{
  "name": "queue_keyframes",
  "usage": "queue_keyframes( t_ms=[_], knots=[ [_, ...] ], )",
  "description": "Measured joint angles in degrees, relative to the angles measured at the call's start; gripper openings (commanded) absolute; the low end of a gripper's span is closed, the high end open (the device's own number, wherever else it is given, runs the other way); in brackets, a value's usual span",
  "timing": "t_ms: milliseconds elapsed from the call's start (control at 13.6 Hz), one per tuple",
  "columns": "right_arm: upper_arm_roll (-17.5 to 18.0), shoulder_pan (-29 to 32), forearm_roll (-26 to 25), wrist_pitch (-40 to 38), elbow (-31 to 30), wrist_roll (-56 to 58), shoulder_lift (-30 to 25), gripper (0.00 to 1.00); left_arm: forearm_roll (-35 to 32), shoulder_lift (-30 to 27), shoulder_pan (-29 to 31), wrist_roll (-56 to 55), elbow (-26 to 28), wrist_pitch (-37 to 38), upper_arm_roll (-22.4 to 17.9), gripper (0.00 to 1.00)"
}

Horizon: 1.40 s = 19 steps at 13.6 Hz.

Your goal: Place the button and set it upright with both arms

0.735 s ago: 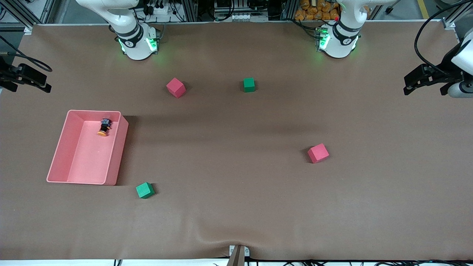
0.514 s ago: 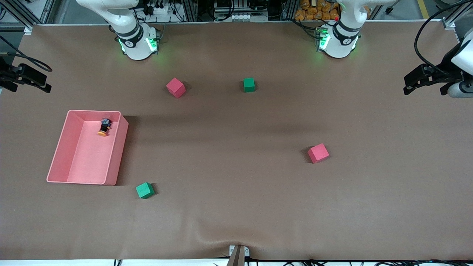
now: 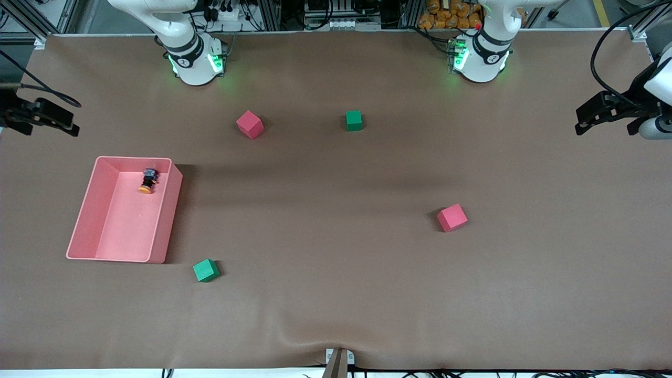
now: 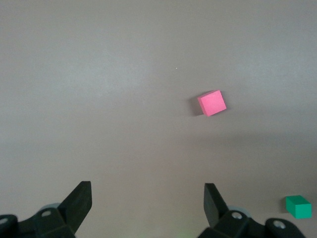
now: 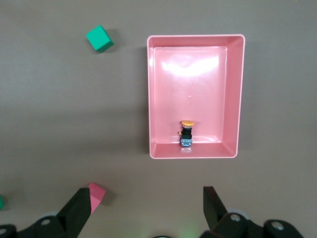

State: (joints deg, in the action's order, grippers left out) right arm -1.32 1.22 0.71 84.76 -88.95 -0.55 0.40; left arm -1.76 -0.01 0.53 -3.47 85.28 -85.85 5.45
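The button point(image 3: 147, 181) lies on its side inside the pink bin point(image 3: 163, 231), close to the bin wall nearest the robots' bases, with its orange cap turned toward the front camera. The right wrist view looks straight down on the button point(image 5: 186, 133) and the bin point(image 5: 234, 99). My right gripper point(image 5: 145, 193) hangs open and empty high over the right arm's end of the table, and it shows at the frame edge in the front view point(image 3: 63, 125). My left gripper point(image 4: 147, 191) is open and empty too, high over the left arm's end point(image 3: 588, 119).
Two red cubes point(image 3: 249, 124) point(image 3: 452, 217) and two green cubes point(image 3: 354, 120) point(image 3: 206, 270) are scattered on the brown table. In the left wrist view a red cube point(image 4: 212, 102) and a green cube point(image 4: 298, 206) show on bare table.
The right gripper has shifted slightly at the edge of the front view. The button, bin and cubes have not moved.
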Motion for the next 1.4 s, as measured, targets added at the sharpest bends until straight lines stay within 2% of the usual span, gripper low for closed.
queue_keyframes(
  t_ms=[514,955,1102,1396],
  knots=[
    [-0.7,2.11,-0.61,15.42,-18.86,0.03,1.01,1.0,0.0,0.0,1.14,0.0,0.01,0.11,-0.05,1.0],
    [-0.76,6.56,-0.7,36.68,-35.15,3.68,4.58,1.0,0.0,0.0,1.14,0.0,0.0,0.12,0.08,1.0],
    [-0.77,8.55,-0.7,41.73,-37.88,6.83,7.6,1.0,0.03,0.0,1.13,0.0,-0.02,0.11,0.14,1.0],
    [-0.79,11.14,-0.7,49.27,-38.65,10.78,14.52,1.0,0.1,0.0,1.09,0.0,-0.06,0.11,0.32,1.0]
  ],
)
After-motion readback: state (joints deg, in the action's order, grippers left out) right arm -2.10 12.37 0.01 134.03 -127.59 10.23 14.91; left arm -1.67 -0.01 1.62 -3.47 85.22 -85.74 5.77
